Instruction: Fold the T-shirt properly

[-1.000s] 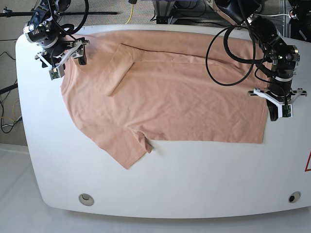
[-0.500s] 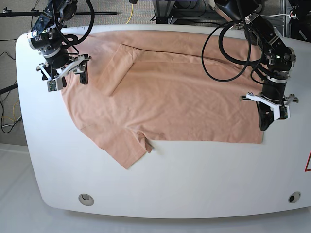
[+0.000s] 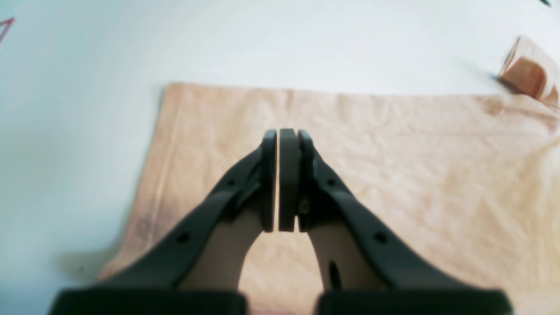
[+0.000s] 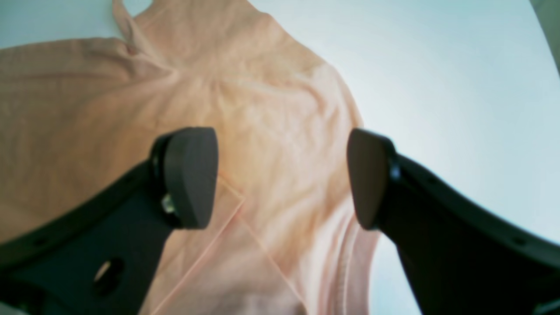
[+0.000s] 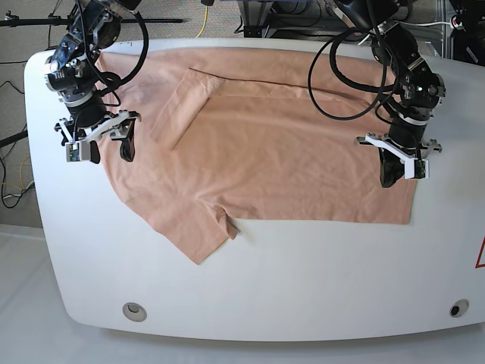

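Bare table [image 5: 303,265] along front edge, w/ room to pass; T-shirt [image 5: 288,152] covers the rear half.

T-shirt [image 5: 265,144] spread on table [image 5: 303,280], left hand [image 5: 395,173] over its hem end, right hand [image 5: 104,146] over its collar end

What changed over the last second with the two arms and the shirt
The right arm moved toward the table's near side. The left gripper, shut, swung inward from the hem's edge to above the T-shirt. The right gripper, open, slid down along the collar end. Nothing was grasped or released; the shirt lies unchanged.
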`<action>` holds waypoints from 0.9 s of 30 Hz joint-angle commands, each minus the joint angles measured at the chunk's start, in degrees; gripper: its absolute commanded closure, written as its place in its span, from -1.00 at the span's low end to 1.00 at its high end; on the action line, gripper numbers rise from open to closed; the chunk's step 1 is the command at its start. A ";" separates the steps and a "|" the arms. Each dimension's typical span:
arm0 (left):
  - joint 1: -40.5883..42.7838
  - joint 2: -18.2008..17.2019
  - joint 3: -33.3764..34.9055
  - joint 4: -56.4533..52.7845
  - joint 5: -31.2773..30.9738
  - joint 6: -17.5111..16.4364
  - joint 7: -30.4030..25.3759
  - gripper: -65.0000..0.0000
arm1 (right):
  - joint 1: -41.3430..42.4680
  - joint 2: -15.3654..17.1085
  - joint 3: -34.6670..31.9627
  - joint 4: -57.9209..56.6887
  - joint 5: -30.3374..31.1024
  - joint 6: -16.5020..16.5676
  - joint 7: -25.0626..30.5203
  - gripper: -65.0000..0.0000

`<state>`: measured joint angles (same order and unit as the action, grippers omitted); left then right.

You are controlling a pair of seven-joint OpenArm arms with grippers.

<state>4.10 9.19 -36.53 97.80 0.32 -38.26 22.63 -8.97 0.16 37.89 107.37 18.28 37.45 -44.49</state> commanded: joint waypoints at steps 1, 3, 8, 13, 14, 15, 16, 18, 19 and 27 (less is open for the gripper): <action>-0.89 -0.19 0.36 -0.17 -1.15 2.61 -1.75 1.00 | 1.54 1.55 0.13 -0.78 0.31 -0.22 1.90 -0.34; -0.98 -0.19 0.97 -0.88 -1.15 3.84 -1.84 1.00 | 2.33 1.90 0.13 -1.48 -0.92 -0.22 1.90 -0.34; -0.98 -0.88 1.59 -1.58 -1.15 4.72 -1.93 1.00 | 4.44 1.81 0.13 -2.19 -4.70 0.22 1.90 -0.34; -1.15 -1.50 1.59 -1.75 -1.24 4.81 -1.93 1.00 | 5.76 1.81 0.05 -2.19 -6.28 0.31 1.90 -0.34; -1.24 -1.50 1.59 -1.75 -1.24 4.81 -1.93 1.00 | 5.94 1.81 0.05 -2.27 -6.28 0.31 1.90 -0.34; -1.24 -1.50 1.59 -1.75 -1.24 4.81 -1.93 1.00 | 6.03 1.99 0.05 -2.27 -6.28 0.31 1.90 -0.34; -1.24 -1.50 1.59 -1.75 -1.24 4.81 -1.93 1.00 | 6.12 2.17 0.05 -2.36 -6.28 0.31 1.90 -0.34; -1.24 -1.67 1.59 -1.67 -1.24 4.90 -1.93 1.00 | 6.12 2.25 0.05 -2.36 -6.28 0.31 1.90 -0.34; -1.33 -1.76 1.59 -1.58 -1.24 4.90 -1.93 1.00 | 6.12 2.25 0.05 -2.36 -6.28 0.31 1.90 -0.34; -1.33 -4.14 1.33 -1.67 -1.24 4.90 -1.93 1.00 | 6.47 2.34 -0.04 -2.36 -6.28 0.31 1.90 -0.34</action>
<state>3.51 5.98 -34.89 95.13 -0.05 -33.45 22.41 -3.40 1.80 37.82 104.12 10.90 37.50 -44.07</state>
